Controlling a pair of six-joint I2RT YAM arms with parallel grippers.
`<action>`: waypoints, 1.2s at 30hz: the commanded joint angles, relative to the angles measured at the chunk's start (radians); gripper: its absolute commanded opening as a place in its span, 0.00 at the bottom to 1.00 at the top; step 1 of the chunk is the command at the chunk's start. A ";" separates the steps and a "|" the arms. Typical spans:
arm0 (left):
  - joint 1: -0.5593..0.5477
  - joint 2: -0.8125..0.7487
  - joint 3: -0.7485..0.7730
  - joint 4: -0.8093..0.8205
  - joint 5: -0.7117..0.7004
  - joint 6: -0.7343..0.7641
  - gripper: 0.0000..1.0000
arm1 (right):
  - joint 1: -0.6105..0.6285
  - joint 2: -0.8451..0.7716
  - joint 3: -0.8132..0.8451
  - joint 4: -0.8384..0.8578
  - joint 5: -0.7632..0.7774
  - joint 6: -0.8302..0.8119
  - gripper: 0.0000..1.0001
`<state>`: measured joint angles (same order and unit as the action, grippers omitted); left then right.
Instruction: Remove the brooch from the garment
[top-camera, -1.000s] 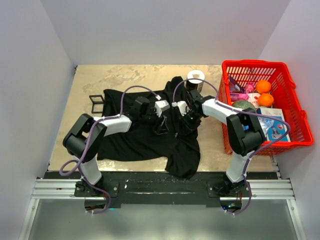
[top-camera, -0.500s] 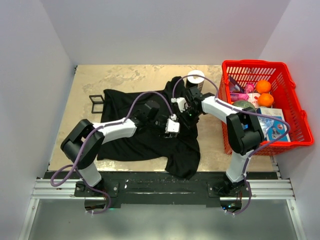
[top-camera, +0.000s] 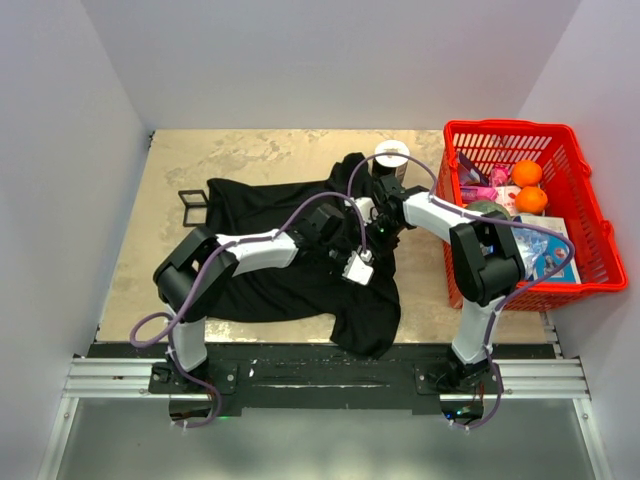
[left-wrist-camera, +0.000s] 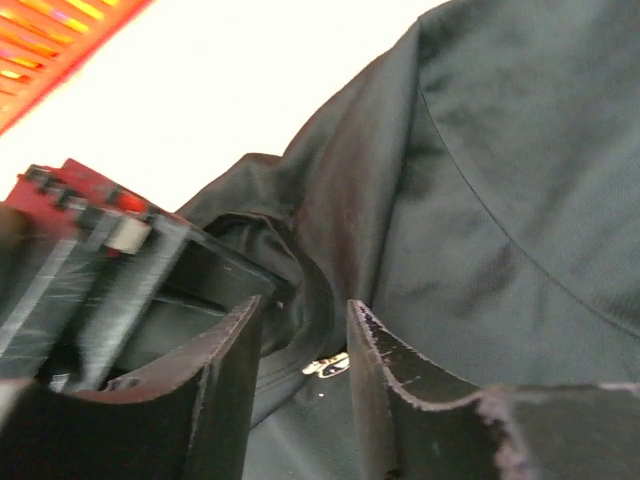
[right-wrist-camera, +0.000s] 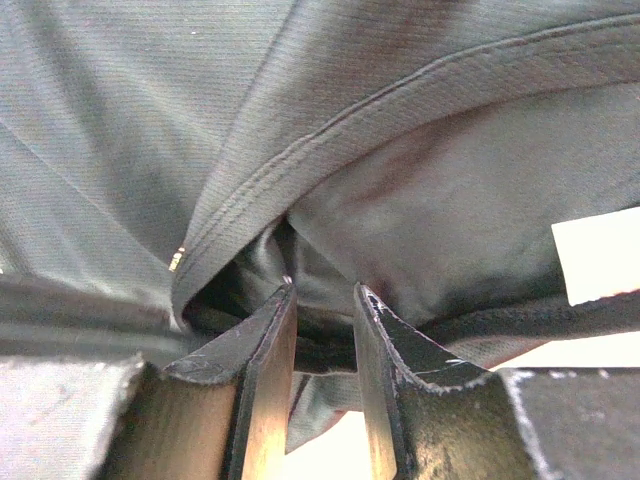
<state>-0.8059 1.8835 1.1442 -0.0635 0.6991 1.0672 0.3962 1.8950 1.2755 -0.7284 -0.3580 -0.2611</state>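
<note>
The garment (top-camera: 270, 270) is a black T-shirt spread across the middle of the table. In the left wrist view the brooch (left-wrist-camera: 330, 366) is a small pale-golden pin on the black cloth (left-wrist-camera: 520, 200) beside a folded hem. My left gripper (left-wrist-camera: 305, 310) is open, with the brooch lying between its two fingers and neither finger touching it. In the top view it (top-camera: 365, 255) is over the shirt's right part. My right gripper (top-camera: 380, 232) is close beside it and part open, with a fold of the cloth (right-wrist-camera: 400, 120) between its fingers. In the right wrist view (right-wrist-camera: 325, 290) a golden speck of the brooch (right-wrist-camera: 177, 258) shows at the hem to the left.
A red basket (top-camera: 510, 127) with oranges (top-camera: 527, 172) and other items stands at the right. A white round container (top-camera: 392, 155) sits behind the shirt. A black square frame (top-camera: 195, 207) lies at the shirt's left edge.
My left arm has reached to the right and nearer across the shirt, bringing its gripper close to the right gripper. The right gripper has stayed in place on the cloth.
</note>
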 joint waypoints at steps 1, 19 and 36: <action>-0.007 0.037 0.063 -0.090 -0.006 0.108 0.40 | -0.011 0.001 0.038 -0.005 -0.022 0.016 0.33; 0.008 -0.144 -0.144 0.047 -0.128 0.007 0.00 | -0.019 0.010 0.007 0.006 0.122 0.014 0.28; 0.025 -0.241 -0.314 0.205 -0.156 -0.114 0.00 | -0.028 -0.072 0.041 -0.026 0.098 -0.053 0.32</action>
<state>-0.7921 1.7039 0.8532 0.0597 0.5396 1.0119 0.3820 1.8992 1.2751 -0.7322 -0.1539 -0.2684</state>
